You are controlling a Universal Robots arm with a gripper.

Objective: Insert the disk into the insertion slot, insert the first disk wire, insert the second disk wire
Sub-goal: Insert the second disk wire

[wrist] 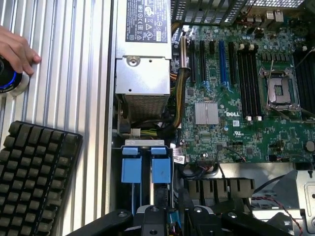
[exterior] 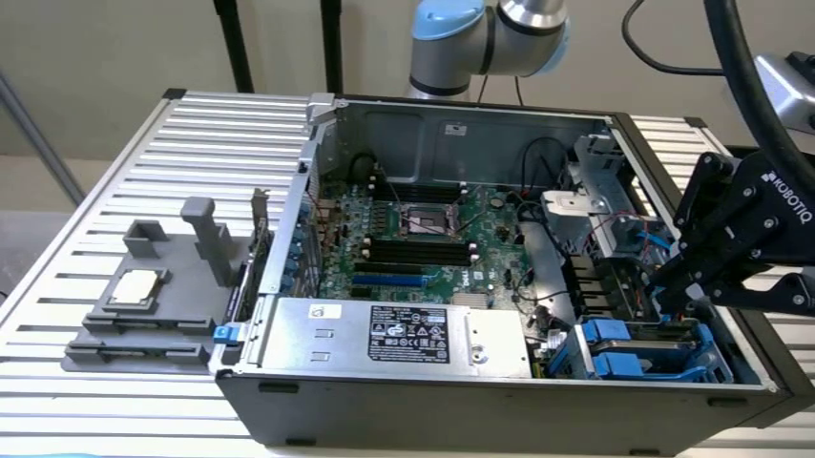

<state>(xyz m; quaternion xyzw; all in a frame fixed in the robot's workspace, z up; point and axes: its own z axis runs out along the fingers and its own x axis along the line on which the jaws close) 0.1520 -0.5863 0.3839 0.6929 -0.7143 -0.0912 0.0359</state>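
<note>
Black, and marked ROBOTIQ, the gripper [exterior: 694, 291] is hovering at the exterior view's right, directly over the corner of the open computer case [exterior: 510, 401] where the insertion slot [exterior: 656, 348] is sitting. Its fingers are partly open, and nothing is visibly held between them. The insertion slot is showing as a grey metal bay with bright blue plastic tabs [wrist: 146, 164], lying just beside the silver power-supply box [exterior: 395, 334] and near the green motherboard [exterior: 421, 234]. Whether the disk is seated in that bay cannot be determined. In the wrist view, blue plastic tabs are showing close beneath the gripper body. A person's hand [wrist: 17, 49] is resting on a round device with a blue ring [wrist: 9, 81] on the ribbed metal table [wrist: 74, 73], near a black keyboard [wrist: 34, 172]. On the exterior view's left, a grey fixture [exterior: 159, 305] is standing on the table, right beside the case.
</note>
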